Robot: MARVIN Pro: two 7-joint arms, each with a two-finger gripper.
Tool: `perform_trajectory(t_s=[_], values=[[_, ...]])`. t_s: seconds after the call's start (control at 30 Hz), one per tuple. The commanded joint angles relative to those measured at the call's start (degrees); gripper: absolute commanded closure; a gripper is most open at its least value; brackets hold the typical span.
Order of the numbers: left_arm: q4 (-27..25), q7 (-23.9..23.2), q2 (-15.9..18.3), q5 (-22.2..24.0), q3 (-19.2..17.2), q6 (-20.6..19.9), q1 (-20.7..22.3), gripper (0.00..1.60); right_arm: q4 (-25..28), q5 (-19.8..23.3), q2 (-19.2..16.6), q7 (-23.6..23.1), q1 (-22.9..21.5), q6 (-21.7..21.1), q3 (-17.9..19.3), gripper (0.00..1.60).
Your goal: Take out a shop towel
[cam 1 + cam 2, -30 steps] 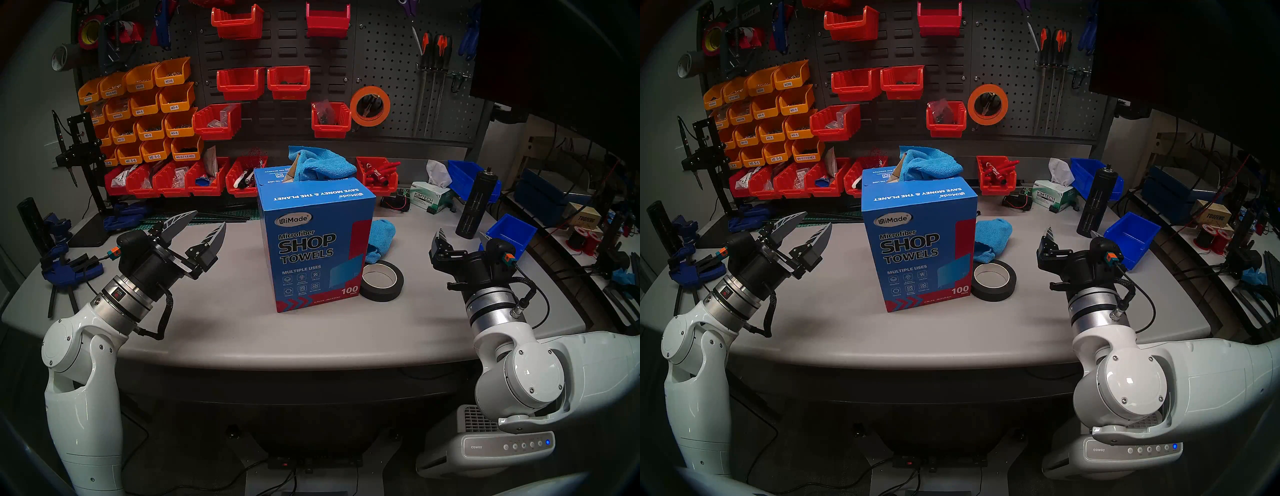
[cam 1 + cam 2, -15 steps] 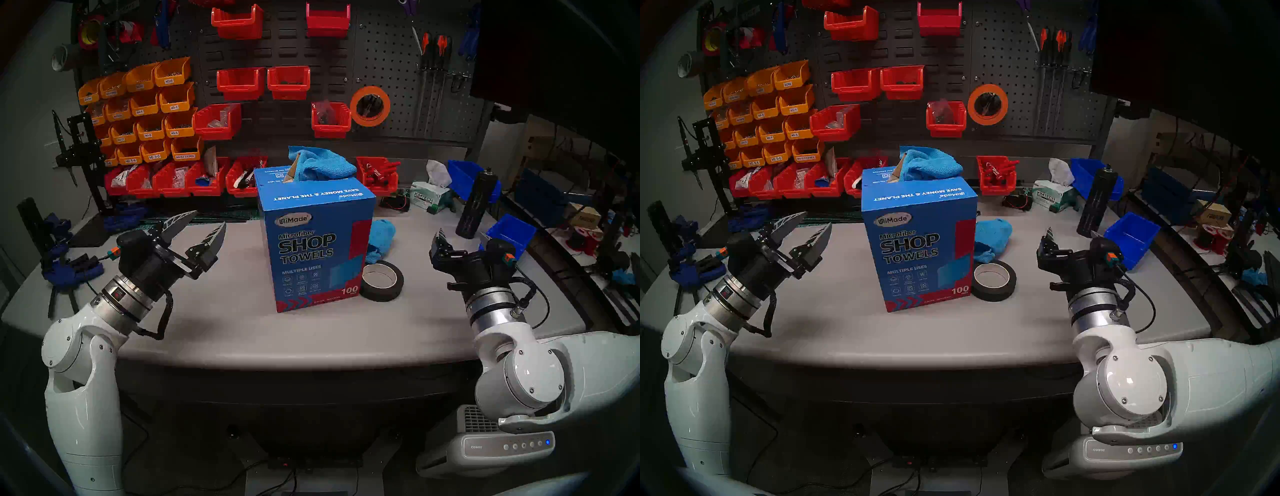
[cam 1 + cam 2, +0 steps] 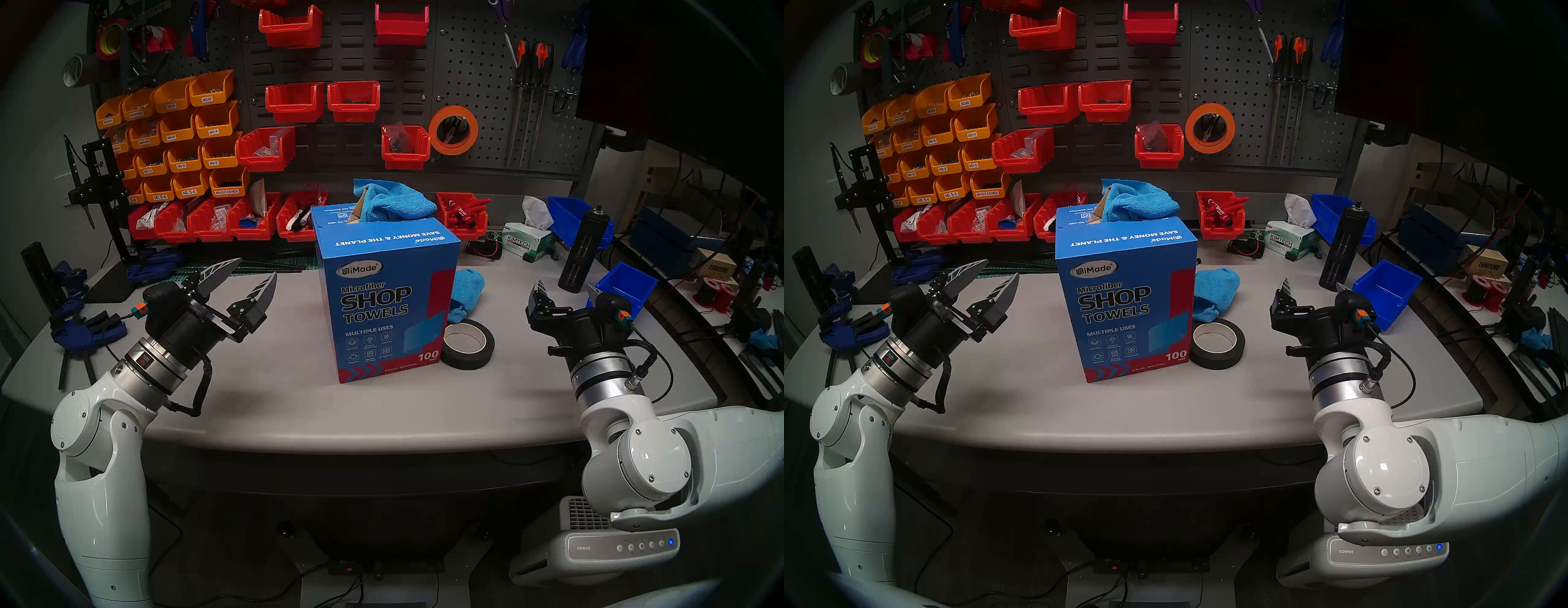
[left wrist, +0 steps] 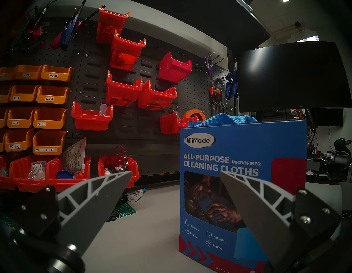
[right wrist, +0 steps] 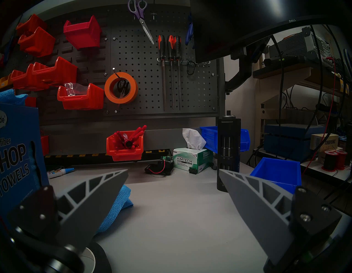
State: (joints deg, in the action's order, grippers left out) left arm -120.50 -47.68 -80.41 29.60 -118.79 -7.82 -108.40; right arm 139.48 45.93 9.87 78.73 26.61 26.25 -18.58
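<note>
Blue SHOP TOWELS carton (image 3: 388,305) stood upright mid-table (image 3: 275,399). Shop towel (image 3: 392,204) stuck out of the carton's top opening, bunched and flopped toward 3 o'clock over the far top edge, not gripped by anything. Second blue cloth (image 3: 466,291) lay crumpled on the table at the carton's 3 o'clock, touching its side. Black tape roll (image 3: 467,344) lay flat just beside the carton's near right corner, at the cloth's 6 o'clock. Left gripper (image 3: 250,271) hovered at the carton's 9 o'clock, well apart, jaws spread wide, holding nothing. Right gripper (image 3: 566,286) was at the carton's 3 o'clock, well apart, jaws also wide, empty. White-green tissue box (image 3: 528,244) sat toward 1 o'clock.
</note>
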Motion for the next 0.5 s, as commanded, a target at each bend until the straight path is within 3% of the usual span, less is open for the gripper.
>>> perform_trajectory(t_s=[0.0, 0.47], values=[[-1.59, 0.07, 0.14, 0.32, -0.16, 0.23, 0.94, 0.0, 0.52, -1.32, -0.14, 0.2, -0.97, 0.14, 0.95, 0.0], [-1.59, 0.06, 0.13, 0.31, -0.17, 0.23, 0.94, 0.0, 0.52, -1.32, -0.14, 0.2, -0.97, 0.14, 0.95, 0.0]])
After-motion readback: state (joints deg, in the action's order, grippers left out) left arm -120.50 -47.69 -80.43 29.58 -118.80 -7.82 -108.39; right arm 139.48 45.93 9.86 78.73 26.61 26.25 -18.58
